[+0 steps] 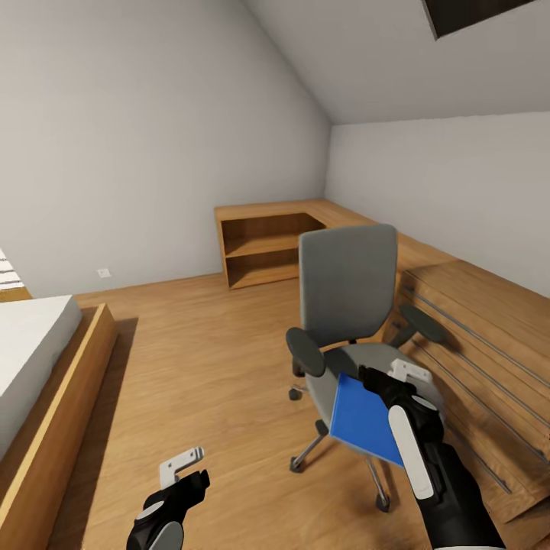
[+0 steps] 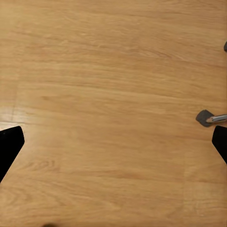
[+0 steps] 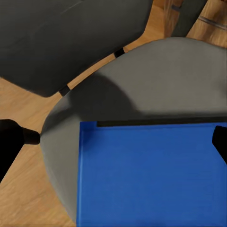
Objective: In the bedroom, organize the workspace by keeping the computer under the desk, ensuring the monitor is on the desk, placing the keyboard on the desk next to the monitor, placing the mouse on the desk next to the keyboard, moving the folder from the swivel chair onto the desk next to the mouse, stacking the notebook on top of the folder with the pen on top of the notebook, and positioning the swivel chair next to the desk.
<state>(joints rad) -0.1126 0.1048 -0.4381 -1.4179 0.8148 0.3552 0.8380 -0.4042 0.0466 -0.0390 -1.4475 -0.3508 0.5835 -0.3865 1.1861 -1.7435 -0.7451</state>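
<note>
**Folder on swivel chair seat, right gripper at its edge**

Bedroom (image 1: pixel 153 153): sloped grey ceiling, 1 dark skylight corner at the top of the head view, light wood floor (image 1: pixel 198 367). Low light-wood shelving (image 1: pixel 263 248) runs along the far wall and turns down the right side of the room. Bed (image 1: pixel 34 344) with a wooden frame sits at the left edge.

Swivel chair (image 1: pixel 347 286): grey tall back, 2 dark oval armrests, metal star base on castors. It stands just beside the right-hand run of shelving, well apart from the bed.

Folder (image 1: pixel 363 416): bright blue, flat, tilted, its lower end hanging past the front of the seat in the head view. In the right wrist view the folder (image 3: pixel 151 175) covers much of the grey seat (image 3: pixel 179 80), with a dark strip along its far edge.

Right gripper (image 1: pixel 389 382): at the folder's upper corner, over the seat. Its 2 fingertips sit wide apart at the sides of the right wrist view, the folder between them; whether either finger touches the folder I cannot tell.

Left gripper (image 1: pixel 187 470): low over bare floor, left of the chair, fingers apart, nothing between them. In the left wrist view, a chair castor (image 2: pixel 205 117) shows at the edge.
</note>
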